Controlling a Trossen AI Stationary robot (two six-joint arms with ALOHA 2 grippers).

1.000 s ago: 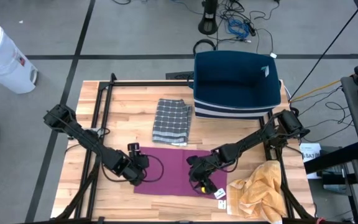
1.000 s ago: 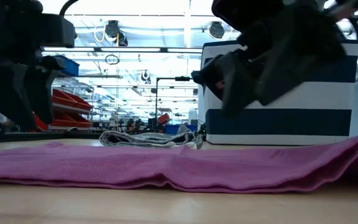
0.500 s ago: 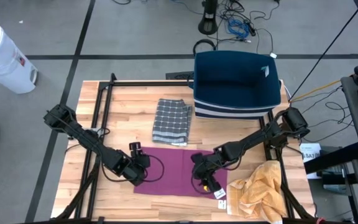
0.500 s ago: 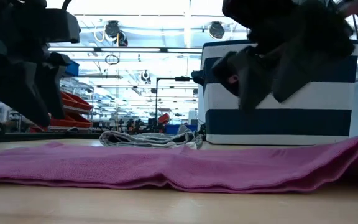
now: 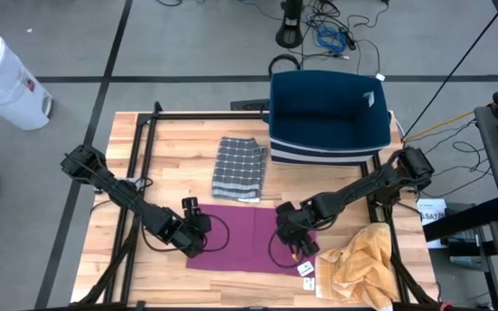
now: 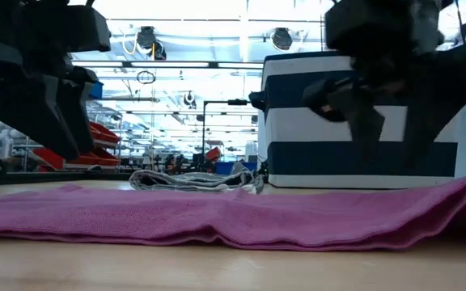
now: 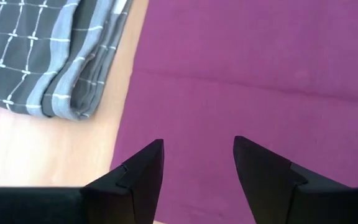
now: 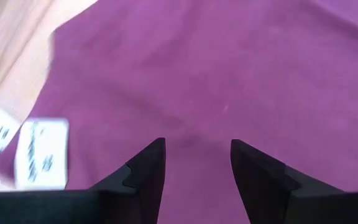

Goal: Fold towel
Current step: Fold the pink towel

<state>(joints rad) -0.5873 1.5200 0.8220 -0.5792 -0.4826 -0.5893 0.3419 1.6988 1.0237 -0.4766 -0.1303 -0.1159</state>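
A purple towel (image 5: 245, 235) lies flat on the wooden table near its front edge; it also spans the low view's lower part. My left gripper (image 5: 204, 237) hangs open just above the towel's left part (image 7: 260, 74), its fingers clear of the cloth (image 7: 197, 146). My right gripper (image 5: 290, 246) hangs open above the towel's right part (image 8: 229, 62), pointing steeply down (image 8: 197, 146), with nothing between its fingers. In the low view both grippers, left (image 6: 35, 97) and right (image 6: 391, 89), stand above the cloth.
A folded grey checked towel (image 5: 239, 168) lies behind the purple one, also in the left wrist view (image 7: 36, 50). A blue and white bin (image 5: 327, 117) stands at the back, right of centre. A crumpled yellow cloth (image 5: 361, 272) and a white label (image 8: 41, 154) lie near the right front corner.
My right gripper has moved toward the table's right edge over the purple towel and tipped to point more steeply down, staying open. The towel has not moved.
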